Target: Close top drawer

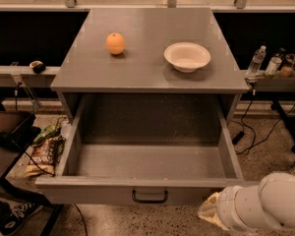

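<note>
The top drawer [147, 190] is a wide, deep grey box, pulled fully out of the grey cabinet [147, 77] toward me. It is empty inside. Its front panel carries a small black loop handle [149, 196]. My white arm [265, 204] comes in at the bottom right corner, just right of the drawer front. The gripper [209, 213] shows only as a pale tip below the front panel's right end, right of the handle. It is not touching the handle.
An orange [115, 43] and a white bowl [187, 56] sit on the cabinet top. Snack bags [43, 149] and cables lie on the floor at left. Bottles [256, 60] stand on a shelf at right. A black chair [7, 132] is at far left.
</note>
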`<state>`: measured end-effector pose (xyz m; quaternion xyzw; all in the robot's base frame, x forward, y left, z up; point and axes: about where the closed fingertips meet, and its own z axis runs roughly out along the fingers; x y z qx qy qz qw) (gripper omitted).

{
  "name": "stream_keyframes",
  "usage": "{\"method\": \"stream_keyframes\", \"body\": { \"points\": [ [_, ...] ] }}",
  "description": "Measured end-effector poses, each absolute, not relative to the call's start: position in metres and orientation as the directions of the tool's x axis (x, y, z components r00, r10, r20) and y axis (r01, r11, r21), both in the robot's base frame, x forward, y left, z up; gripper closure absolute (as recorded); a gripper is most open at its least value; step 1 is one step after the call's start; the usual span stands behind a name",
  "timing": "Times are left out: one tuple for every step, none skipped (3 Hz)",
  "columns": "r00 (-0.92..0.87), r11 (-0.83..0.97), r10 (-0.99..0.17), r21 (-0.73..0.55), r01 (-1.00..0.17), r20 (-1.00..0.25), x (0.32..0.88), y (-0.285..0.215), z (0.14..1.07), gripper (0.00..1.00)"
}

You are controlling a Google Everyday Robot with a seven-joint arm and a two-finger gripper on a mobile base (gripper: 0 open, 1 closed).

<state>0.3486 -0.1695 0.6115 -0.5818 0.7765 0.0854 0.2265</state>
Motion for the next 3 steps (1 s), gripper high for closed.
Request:
{"method": "stream_keyframes", "body": {
  "points": [
    [-0.25,0.365,-0.841,-0.161,-0.917,-0.479,0.376,-0.158,0.615,1.0],
    [-0.25,0.364,-0.841,-0.161,-0.917,-0.479,0.376,-0.158,0.615,1.0],
    [-0.236,0.351,-0.84,-0.158,-0.923,-0.489,0.386,-0.149,0.612,1.0]
  ]
}}
